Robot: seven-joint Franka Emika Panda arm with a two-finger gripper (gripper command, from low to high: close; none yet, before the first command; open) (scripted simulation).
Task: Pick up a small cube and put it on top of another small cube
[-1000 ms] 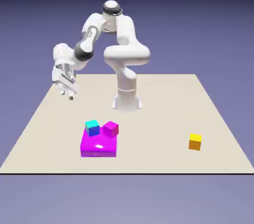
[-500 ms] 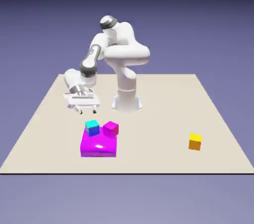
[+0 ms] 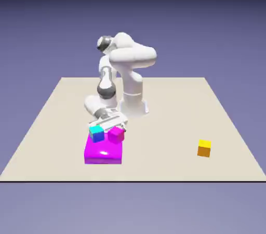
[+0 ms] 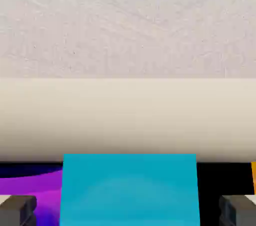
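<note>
Claw (image 4: 128, 212) open: in the hand view its two grey fingertips (image 4: 18, 211) stand wide apart at the bottom edge, left and right. A large cyan face (image 4: 130, 190) shows between them, with a visible gap on each side, so neither tip touches it and nothing is gripped. This face belongs to the cube seen in the exterior view.

Exterior view: small cyan cube (image 3: 96, 133), darker blue on its shaded sides, at the back of the glossy magenta block (image 3: 104, 150), toward the exterior view's left. Small magenta cube (image 3: 116, 135) near it, on its right. Claw is low, just behind these cubes and partly hidden by them; exact tip positions hard to read here.

Yellow-orange cube (image 3: 204, 148) on the worktop (image 3: 161, 150), well apart, toward the exterior view's right. White arm (image 3: 106, 74) is bent down toward the cubes.
</note>
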